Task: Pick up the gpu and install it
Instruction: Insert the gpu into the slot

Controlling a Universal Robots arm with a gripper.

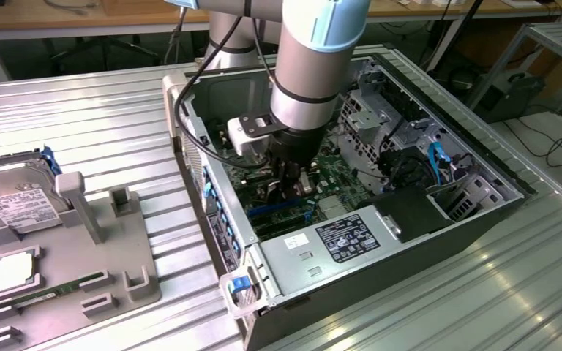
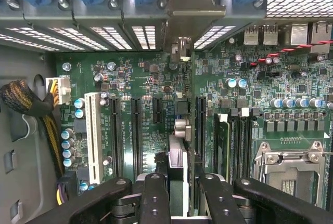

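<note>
GPU held edge-on over the motherboard, inside the case.
Exterior view: arm reached down into the open PC case (image 1: 476, 197) on the counter (image 1: 85, 139); end effector (image 1: 291, 175) sat low over the board. Wrist view: end effector (image 2: 177, 193) was partly closed, fingers (image 2: 154, 195) clamping the gpu (image 2: 177, 156), which stood upright above the motherboard (image 2: 140, 83) slots, bracket end toward the rear slot openings.

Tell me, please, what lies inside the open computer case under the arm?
Inside the computer case lies the green motherboard with its slots. The pincer holds the gpu edge-on above one slot, its bracket at the rear wall. The arm hides much of the board in the exterior view.
</note>
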